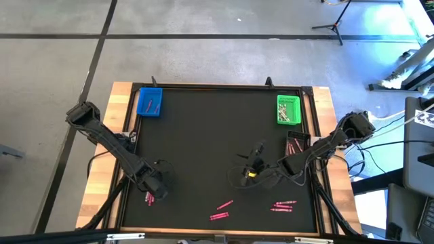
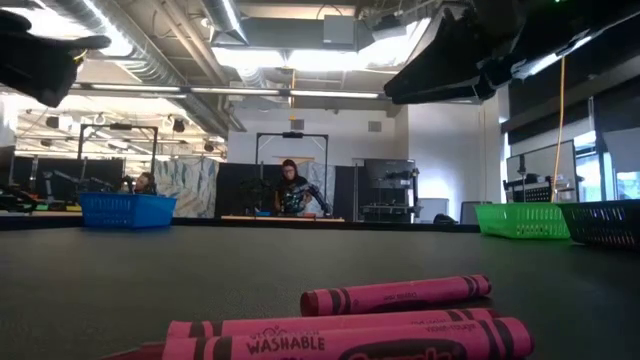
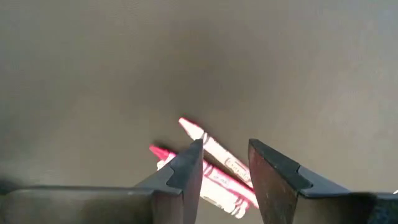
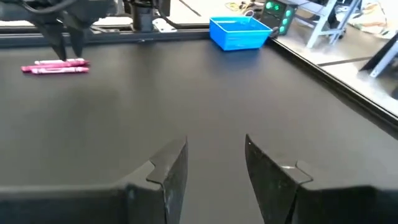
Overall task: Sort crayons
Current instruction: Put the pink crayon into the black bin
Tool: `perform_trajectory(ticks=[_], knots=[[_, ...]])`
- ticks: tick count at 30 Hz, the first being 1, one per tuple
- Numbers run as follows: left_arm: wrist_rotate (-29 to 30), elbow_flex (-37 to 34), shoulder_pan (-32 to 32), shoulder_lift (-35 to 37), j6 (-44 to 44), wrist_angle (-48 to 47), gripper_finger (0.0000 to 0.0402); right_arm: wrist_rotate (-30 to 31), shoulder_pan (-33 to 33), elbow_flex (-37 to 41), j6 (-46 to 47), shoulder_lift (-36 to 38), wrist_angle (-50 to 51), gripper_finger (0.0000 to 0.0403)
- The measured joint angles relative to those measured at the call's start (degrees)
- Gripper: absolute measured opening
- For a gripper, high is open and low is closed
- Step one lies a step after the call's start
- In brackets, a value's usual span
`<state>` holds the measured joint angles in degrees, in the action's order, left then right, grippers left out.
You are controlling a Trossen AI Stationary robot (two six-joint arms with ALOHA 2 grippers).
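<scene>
the left arm reaches from the desk's left edge toward the front-left corner, its pincer point(image 1: 153, 190) pointing down, fingers point(image 3: 186, 171) apart with nothing between them. the right arm stretches in from the right edge to right of the desk's middle, its pincer point(image 1: 252, 168) low, fingers point(image 4: 171, 171) parted and empty.

1. The nearest crayon point(image 2: 350, 343) in the low view, a pink one lying across the front of the table, carries the word "WASHABLE" in black capitals on its wrapper.
2. Further print follows on that wrapper, cut off by the picture's edge and unreadable.
3. The crayon behind it point(image 2: 395, 294) bears small lettering too faint to read.
</scene>
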<state>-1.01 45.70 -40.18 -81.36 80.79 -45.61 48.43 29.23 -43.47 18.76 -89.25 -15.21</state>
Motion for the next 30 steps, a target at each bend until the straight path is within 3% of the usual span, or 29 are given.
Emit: perform_trajectory(ticks=[30], knots=[[-1.7, -7.4, 0.0, -0.1, 4.6, 9.3, 0.0119, -0.1, 0.0, 0.0, 0.0, 0.0, -0.3, 0.0159]])
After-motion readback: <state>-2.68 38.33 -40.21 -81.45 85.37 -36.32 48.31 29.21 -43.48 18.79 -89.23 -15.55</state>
